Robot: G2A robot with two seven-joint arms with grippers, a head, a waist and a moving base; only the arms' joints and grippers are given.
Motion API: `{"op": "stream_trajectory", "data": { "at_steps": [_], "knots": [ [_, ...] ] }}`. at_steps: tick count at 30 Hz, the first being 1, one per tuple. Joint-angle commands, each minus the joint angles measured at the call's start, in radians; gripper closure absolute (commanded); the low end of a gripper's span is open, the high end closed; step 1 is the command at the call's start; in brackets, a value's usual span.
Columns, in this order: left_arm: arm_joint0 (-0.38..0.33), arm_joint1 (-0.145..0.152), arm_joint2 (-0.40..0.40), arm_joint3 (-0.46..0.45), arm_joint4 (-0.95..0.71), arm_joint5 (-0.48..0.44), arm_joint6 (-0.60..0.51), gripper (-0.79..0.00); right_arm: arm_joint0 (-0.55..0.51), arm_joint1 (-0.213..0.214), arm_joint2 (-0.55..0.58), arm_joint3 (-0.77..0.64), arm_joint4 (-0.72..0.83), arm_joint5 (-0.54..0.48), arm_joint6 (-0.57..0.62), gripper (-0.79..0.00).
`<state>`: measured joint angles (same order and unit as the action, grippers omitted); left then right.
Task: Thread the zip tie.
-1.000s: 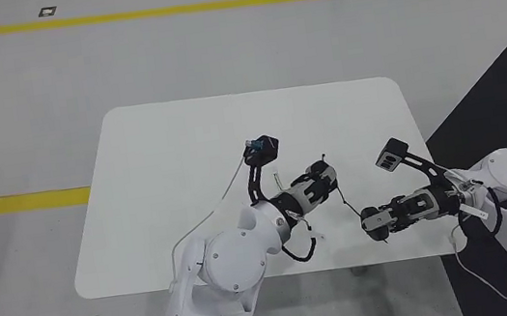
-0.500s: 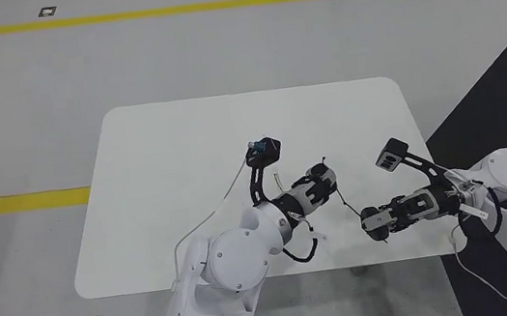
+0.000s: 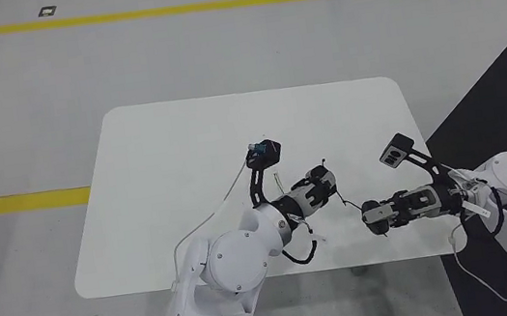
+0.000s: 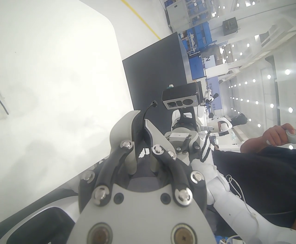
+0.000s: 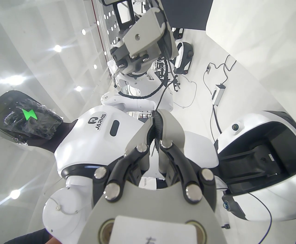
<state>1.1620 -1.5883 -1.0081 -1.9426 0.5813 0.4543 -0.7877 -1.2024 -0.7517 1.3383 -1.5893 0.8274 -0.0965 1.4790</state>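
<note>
**Top view.** White surface (image 3: 187,167). Left hand (image 3: 324,185) and right hand (image 3: 372,215) faced each other above its near edge. The black zip tie (image 3: 349,203) was strung between them, held off the surface.

**Left wrist view.** Left hand (image 4: 141,126) was pinched on one end of the zip tie, with the head (image 4: 153,104) poking past the fingertips.

**Right wrist view.** Right hand (image 5: 157,120) was clamped on the strap, which ran on towards the left hand.

**Step, as judged.** Both ends were secured and the tail was already in the head. The next move called for opening the left hand.
</note>
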Motion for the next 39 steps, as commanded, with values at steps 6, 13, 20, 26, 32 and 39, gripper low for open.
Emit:
{"op": "stream_trajectory", "data": {
  "at_steps": [6,13,20,26,32,39],
  "knots": [
    [-0.009,0.006,0.006,0.0,0.001,0.0,-0.016,0.0,0.004,-0.003,0.01,-0.007,0.001,0.01,0.003,0.0],
    [-0.013,0.013,0.018,-0.003,0.003,-0.021,-0.03,0.0,0.001,-0.007,0.013,-0.009,-0.015,0.006,-0.008,0.0],
    [-0.013,0.02,0.018,-0.006,-0.003,-0.032,-0.036,0.0,0.003,-0.009,0.021,-0.004,-0.015,0.014,-0.005,0.0],
    [-0.014,0.024,0.02,-0.007,-0.008,-0.029,-0.026,-0.2,0.002,-0.012,0.02,-0.009,-0.026,0.022,-0.003,0.0],
    [-0.013,0.028,0.024,-0.006,-0.009,-0.02,-0.011,-0.785,-0.004,-0.015,0.01,-0.008,-0.041,0.024,0.002,0.0],
    [-0.01,0.031,0.008,-0.014,-0.032,-0.002,0.028,-0.785,0.0,-0.016,0.032,0.0,-0.026,0.025,0.017,0.0]
  ]
}}
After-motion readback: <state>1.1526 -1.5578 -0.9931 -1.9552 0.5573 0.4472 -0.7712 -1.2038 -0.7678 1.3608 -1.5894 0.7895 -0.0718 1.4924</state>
